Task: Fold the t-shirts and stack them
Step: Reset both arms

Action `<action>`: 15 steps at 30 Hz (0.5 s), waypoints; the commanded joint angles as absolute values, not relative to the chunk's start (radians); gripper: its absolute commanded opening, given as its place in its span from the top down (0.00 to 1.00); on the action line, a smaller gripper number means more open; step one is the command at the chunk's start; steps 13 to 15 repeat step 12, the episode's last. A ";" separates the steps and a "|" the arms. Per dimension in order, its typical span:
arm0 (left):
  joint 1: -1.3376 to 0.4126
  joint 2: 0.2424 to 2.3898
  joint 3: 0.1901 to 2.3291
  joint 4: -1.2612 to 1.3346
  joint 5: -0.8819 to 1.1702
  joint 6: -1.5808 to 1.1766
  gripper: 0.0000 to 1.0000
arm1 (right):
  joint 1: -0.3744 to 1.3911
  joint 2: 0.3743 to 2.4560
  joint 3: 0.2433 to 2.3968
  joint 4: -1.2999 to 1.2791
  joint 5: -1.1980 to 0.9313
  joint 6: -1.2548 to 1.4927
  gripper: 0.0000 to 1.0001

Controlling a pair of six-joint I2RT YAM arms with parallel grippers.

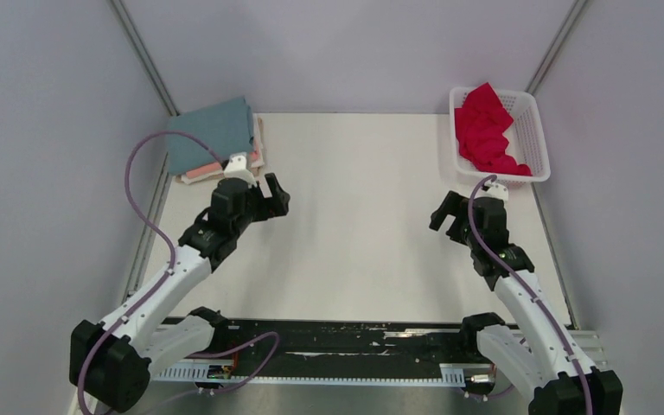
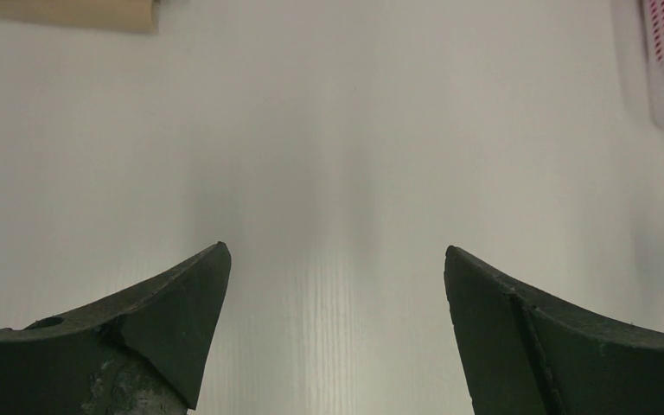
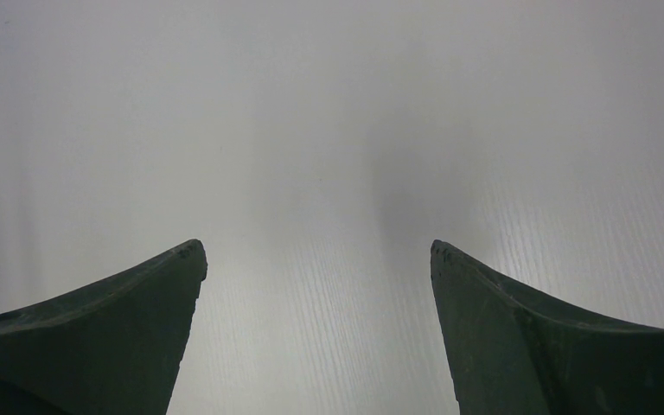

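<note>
White tabletop point(image 1: 354, 259), grey walls on three sides. Grey-blue shirt point(image 1: 212, 130) lies folded on the salmon-pink shirt point(image 1: 203, 170) in the far-left corner; red shirt point(image 1: 484, 130) sits crumpled in the basket point(image 1: 538, 164), far right. Risks as I judge them: a pinch into the red heap could catch the lattice and lift the basket too; a grab on a bunched fold gives no clean edge to spread; the purple cable point(image 1: 138, 160) loops over the stack and could nudge it. My left claw point(image 1: 277, 194) and right claw point(image 1: 443, 218) are both wide and empty, over bare table, arms bent, pointing toward the middle.
</note>
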State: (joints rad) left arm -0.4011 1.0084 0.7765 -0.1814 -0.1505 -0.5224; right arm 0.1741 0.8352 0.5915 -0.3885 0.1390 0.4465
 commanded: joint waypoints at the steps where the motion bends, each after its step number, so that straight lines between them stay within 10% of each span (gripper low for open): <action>1: -0.521 0.925 0.641 -0.170 -0.299 -0.610 0.00 | 0.173 0.785 0.549 -0.374 0.136 0.458 0.00; 15: -0.550 0.794 0.498 -0.156 -0.342 -0.656 0.00 | 0.173 0.695 0.478 -0.346 0.169 0.503 0.00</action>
